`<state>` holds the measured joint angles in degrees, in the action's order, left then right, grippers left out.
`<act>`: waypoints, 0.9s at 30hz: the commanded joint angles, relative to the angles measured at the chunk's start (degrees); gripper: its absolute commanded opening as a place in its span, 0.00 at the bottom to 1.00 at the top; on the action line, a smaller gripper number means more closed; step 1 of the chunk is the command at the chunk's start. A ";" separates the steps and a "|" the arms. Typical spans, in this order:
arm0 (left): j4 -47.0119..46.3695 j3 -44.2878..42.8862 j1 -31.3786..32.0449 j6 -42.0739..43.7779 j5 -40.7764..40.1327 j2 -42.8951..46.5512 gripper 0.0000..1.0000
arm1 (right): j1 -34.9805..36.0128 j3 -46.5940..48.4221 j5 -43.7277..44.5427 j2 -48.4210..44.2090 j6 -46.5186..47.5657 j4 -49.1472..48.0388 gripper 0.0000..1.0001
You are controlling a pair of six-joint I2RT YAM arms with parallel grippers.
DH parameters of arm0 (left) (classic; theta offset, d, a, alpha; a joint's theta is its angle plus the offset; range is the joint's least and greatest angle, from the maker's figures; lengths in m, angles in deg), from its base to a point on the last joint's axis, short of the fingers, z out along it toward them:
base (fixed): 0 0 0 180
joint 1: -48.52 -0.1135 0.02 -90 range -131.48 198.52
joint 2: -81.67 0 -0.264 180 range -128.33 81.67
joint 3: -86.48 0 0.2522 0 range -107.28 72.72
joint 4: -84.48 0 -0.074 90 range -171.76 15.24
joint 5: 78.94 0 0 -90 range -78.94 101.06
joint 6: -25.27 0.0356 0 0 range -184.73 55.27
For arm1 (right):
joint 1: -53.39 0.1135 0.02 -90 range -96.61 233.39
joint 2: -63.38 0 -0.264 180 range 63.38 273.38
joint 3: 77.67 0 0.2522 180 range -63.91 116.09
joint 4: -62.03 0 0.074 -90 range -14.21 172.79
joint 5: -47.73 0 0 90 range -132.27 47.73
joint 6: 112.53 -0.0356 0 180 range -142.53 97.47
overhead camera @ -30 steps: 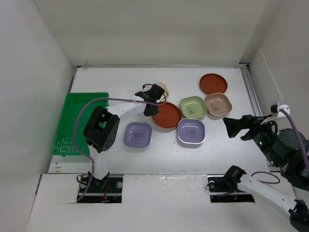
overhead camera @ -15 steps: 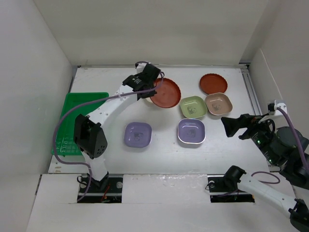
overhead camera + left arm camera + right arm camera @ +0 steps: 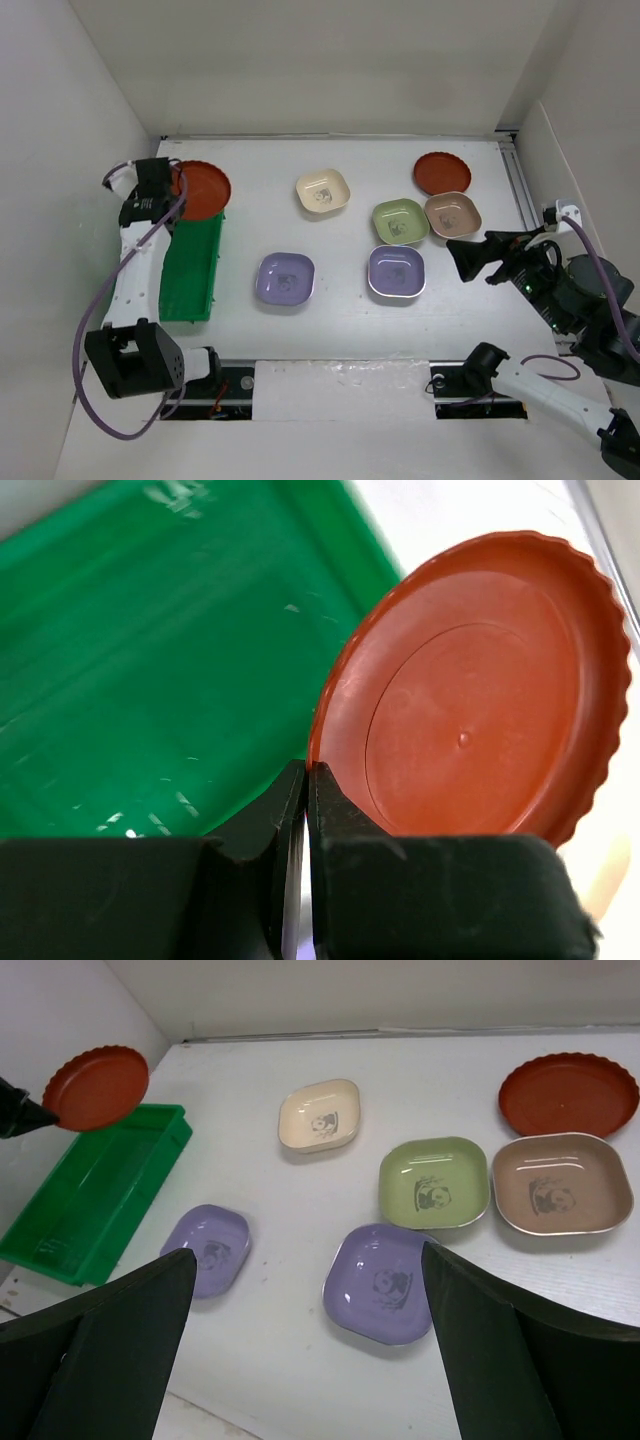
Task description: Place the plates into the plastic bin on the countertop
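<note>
Now, over the white-walled countertop (image 3: 335,322), left jaws pinch red-brown plate (image 3: 480,695); right jaws spread.

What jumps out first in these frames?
The round red-brown plate, pinched at its rim by the shut left claw, is held above the far end of the bright green bin. Next, six other plates lie spread on the white countertop to the right of the bin. The right claw hangs open beside them.
</note>
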<state>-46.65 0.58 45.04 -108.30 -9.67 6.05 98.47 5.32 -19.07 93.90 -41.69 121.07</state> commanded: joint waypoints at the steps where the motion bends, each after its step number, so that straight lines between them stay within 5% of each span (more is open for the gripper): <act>1: -4.35 6.82 -7.20 -0.65 1.75 1.96 0.00 | 0.27 -0.33 -2.46 0.68 1.75 -4.93 1.00; 14: -4.45 5.61 -10.58 -7.31 -1.68 -10.43 0.00 | 0.27 -0.85 -7.47 3.31 3.86 -8.19 1.00; 18: -3.13 5.61 -10.58 -9.42 -4.66 -8.07 0.46 | 0.27 -1.99 -6.94 3.31 3.86 -8.19 1.00; 19: -3.12 5.61 -10.58 -9.43 -5.80 -7.01 0.75 | 0.27 -2.00 -6.25 3.31 4.39 -8.19 1.00; 20: -2.42 4.91 -9.79 -10.12 -6.86 -6.05 0.92 | 0.27 -2.00 -5.63 3.31 4.39 -8.88 1.00; 21: -0.85 4.21 -9.09 -10.13 -8.26 -4.21 1.00 | 0.27 -2.69 -5.62 4.45 4.39 -9.41 1.00; 27: -2.93 -0.80 -3.56 -4.43 -6.70 0.64 1.00 | -2.96 -4.98 -6.23 10.42 1.40 -13.27 1.00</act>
<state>-48.05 3.53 38.46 -115.86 -16.38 2.40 97.86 1.52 -24.97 101.44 -39.05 113.29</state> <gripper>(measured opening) 0.993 0.999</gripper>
